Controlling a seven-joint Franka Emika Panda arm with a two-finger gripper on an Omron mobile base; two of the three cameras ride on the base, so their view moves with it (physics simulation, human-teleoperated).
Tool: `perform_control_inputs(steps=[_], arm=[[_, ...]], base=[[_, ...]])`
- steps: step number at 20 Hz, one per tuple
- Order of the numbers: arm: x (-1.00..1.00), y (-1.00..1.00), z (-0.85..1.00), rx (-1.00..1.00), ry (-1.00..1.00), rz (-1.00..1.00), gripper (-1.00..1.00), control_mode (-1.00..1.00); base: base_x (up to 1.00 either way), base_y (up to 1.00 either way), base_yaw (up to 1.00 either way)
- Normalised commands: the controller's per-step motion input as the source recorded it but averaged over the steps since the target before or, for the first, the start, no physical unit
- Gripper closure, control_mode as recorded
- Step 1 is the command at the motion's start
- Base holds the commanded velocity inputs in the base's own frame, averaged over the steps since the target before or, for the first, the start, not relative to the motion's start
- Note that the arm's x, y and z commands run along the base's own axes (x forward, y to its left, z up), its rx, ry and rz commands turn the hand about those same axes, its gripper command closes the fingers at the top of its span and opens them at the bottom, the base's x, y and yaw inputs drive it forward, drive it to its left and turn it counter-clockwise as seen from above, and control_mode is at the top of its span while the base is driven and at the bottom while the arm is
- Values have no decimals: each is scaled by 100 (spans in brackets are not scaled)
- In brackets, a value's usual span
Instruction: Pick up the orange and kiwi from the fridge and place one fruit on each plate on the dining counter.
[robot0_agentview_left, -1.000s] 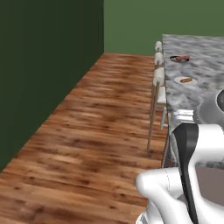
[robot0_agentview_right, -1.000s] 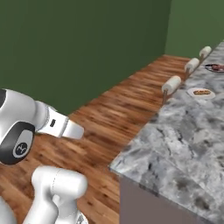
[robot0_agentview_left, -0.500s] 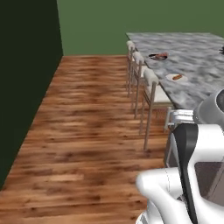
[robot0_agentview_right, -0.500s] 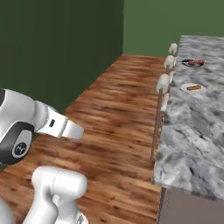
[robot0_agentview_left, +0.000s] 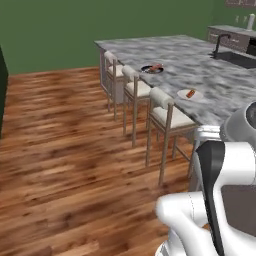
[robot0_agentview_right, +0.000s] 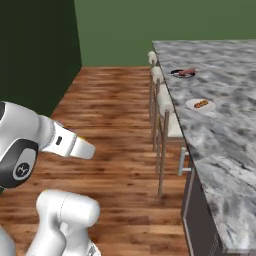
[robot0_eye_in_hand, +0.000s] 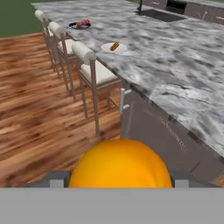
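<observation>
In the left base view, we are looking at the long stone table (robot0_agentview_left: 200, 65). The dark plate (robot0_agentview_left: 151, 69) and the white plate (robot0_agentview_left: 190, 94) are sitting on it, with three stools (robot0_agentview_left: 167, 117) standing along its near edge above the wood floor (robot0_agentview_left: 60, 150).

In the right base view, we are seeing the same table (robot0_agentview_right: 225, 130) on the right. The white plate (robot0_agentview_right: 200, 104) is lying closer to us than the dark plate (robot0_agentview_right: 182, 73).

In the hand view, our tool (robot0_eye_in_hand: 119, 183) is clenching the orange (robot0_eye_in_hand: 120, 164), which is sitting right between its tips. Both plates are waiting well ahead of the tool: the white plate (robot0_eye_in_hand: 113, 47) nearer, the dark plate (robot0_eye_in_hand: 79, 25) farther. The table (robot0_eye_in_hand: 175, 70) is stretching ahead and to the right.
</observation>
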Motion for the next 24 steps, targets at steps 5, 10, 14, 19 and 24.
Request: perform_control_inputs(steps=[5,10,14,19,24], arm=[[0,0,0,0,0,0,100,100],[0,0,0,0,0,0,100,100],[0,0,0,0,0,0,100,100],[0,0,0,0,0,0,100,100],[0,0,0,0,0,0,100,100]], base=[[95,85,-50],[85,91,-49],[89,90,-50],[90,89,-50],[82,97,-45]])
